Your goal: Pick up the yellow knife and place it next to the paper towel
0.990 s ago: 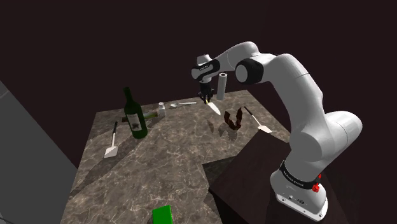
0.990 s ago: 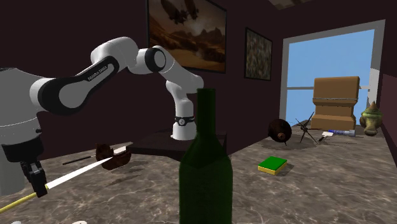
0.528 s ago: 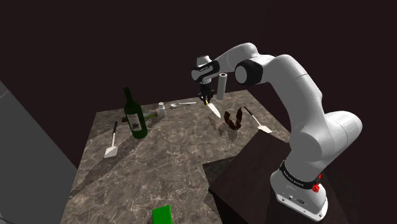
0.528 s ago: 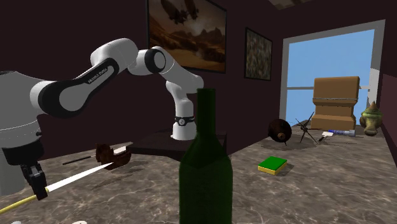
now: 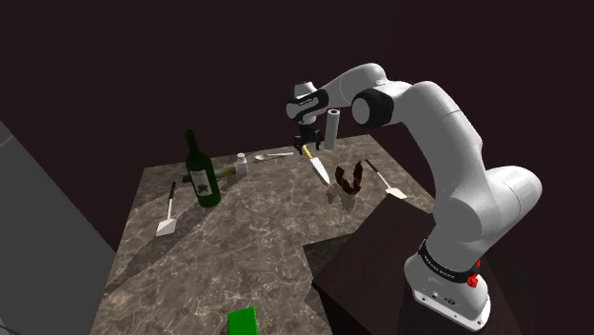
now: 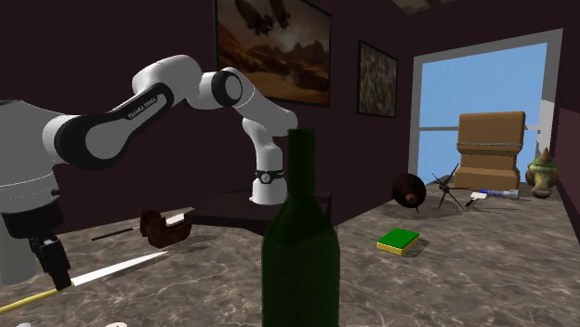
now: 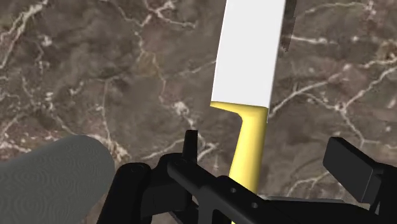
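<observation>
The knife (image 7: 249, 57), with a white blade and a yellow handle (image 7: 250, 149), lies on the dark marble tabletop (image 5: 257, 228). In the shoulder view the knife (image 5: 316, 165) rests just in front of the upright grey paper towel roll (image 5: 331, 129). My gripper (image 5: 305, 140) hovers over the handle end. In the wrist view my gripper (image 7: 267, 151) is open, and the handle passes between its fingers (image 7: 189, 141) without touching either. The roll (image 7: 51, 175) stands close beside the hand. From the second exterior view the knife (image 6: 110, 272) lies flat beside my gripper (image 6: 54, 267).
A green wine bottle (image 5: 201, 171) and a small white shaker (image 5: 242, 166) stand at the shoulder view's left. A spatula (image 5: 168, 214), a spoon (image 5: 276, 154), a brown object (image 5: 348, 178), a second spatula (image 5: 386, 181) and a green and yellow sponge also lie on the table.
My gripper has opened and let go of the knife. The knife has dropped from its tilted hold onto the tabletop; the arm has hardly moved.
</observation>
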Controlling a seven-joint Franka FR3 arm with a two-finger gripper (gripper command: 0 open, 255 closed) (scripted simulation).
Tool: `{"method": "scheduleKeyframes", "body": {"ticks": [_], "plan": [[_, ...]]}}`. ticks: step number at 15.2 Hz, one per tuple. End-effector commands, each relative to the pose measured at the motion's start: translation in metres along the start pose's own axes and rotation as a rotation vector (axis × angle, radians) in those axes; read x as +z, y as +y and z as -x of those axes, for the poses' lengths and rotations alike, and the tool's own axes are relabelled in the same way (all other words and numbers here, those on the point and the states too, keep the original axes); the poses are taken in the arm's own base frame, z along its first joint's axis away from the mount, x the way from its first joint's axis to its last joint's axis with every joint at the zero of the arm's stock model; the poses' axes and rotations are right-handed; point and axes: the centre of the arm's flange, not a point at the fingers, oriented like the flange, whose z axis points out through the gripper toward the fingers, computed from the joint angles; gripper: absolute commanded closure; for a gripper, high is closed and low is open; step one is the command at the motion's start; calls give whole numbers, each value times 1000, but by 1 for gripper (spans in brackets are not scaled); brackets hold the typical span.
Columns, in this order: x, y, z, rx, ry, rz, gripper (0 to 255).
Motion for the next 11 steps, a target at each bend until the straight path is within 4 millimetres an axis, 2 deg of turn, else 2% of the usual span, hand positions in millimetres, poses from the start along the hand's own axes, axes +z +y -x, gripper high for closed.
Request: {"method": "scheduleKeyframes", "body": {"ticks": [1,3,11], "plan": [[-20,0,0,0,0,0,0],[-44,0,0,0,0,0,0],[-44,0,0,0,0,0,0]]}}
